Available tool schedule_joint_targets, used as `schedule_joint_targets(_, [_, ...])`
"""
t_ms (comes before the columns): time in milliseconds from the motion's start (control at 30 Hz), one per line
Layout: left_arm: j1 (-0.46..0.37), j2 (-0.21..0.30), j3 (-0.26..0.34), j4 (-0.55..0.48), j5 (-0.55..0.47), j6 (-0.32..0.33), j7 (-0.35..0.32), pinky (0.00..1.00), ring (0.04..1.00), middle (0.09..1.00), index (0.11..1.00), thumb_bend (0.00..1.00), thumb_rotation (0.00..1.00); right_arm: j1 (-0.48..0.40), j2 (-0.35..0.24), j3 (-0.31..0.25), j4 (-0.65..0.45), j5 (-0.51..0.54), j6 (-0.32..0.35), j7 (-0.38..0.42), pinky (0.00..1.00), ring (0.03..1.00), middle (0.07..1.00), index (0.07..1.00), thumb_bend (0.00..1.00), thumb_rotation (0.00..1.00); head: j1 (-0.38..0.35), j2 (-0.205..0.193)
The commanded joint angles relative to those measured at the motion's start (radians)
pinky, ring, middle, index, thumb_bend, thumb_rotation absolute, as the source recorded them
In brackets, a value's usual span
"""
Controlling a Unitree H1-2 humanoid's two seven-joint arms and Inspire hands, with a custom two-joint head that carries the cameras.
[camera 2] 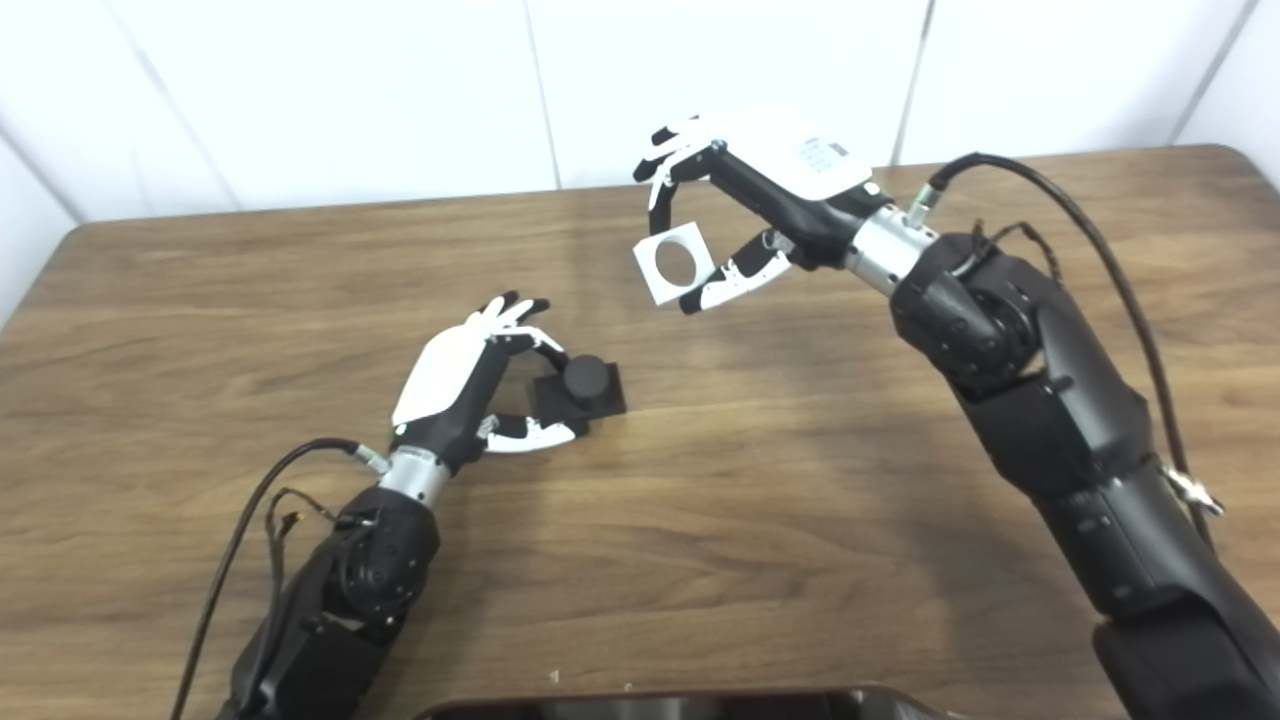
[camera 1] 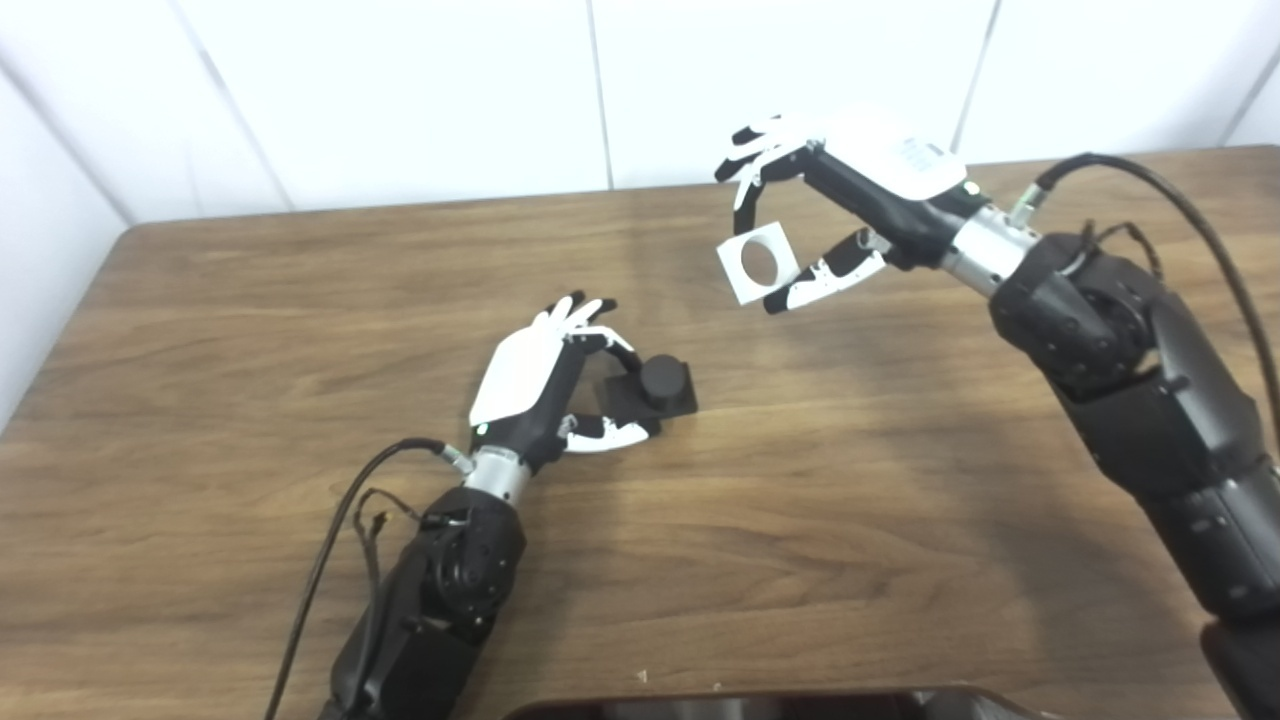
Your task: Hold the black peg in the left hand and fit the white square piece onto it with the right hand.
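Now our left hand (camera 1: 545,385) pinches the black peg (camera 1: 655,385) near mid-surface, base seemingly resting on the wood. Right hand (camera 1: 815,215) holds the white square piece (camera 1: 758,263) aloft toward the far edge, well apart. We should square its hole over the peg before lowering.

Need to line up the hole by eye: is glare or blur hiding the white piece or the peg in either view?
Left eye view: white piece sharp, its hole clear against the table; right hand's back is washed out against the wall. Right eye view: peg is dark, its base edges faint, round top still readable; no motion blur.
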Motion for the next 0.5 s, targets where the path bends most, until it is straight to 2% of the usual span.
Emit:
schedule_joint_targets(0, [0.001, 0.009, -0.016, 0.051, 0.038, 0.028, -0.027, 1.0, 1.0, 0.924, 0.492, 0.52, 0.08, -0.028, 0.017, -0.001, -0.038, 0.018, 0.008, 0.014, 0.95, 0.898, 0.782, 0.482, 0.51, 0.16, 0.007, 0.003])
schedule_joint_targets(100, [-0.001, 0.007, -0.019, 0.055, 0.044, 0.028, -0.022, 1.0, 0.997, 0.923, 0.491, 0.52, 0.08, -0.019, 0.039, 0.005, -0.072, 0.026, 0.034, 0.041, 0.99, 0.907, 0.779, 0.482, 0.52, 0.16, 0.017, 0.007])
schedule_joint_targets(467, [0.001, 0.002, -0.019, 0.038, 0.045, 0.047, -0.035, 1.0, 1.0, 0.923, 0.492, 0.52, 0.08, 0.022, 0.097, 0.036, -0.119, 0.005, 0.061, 0.09, 1.0, 0.904, 0.777, 0.481, 0.52, 0.15, 0.024, 0.014])
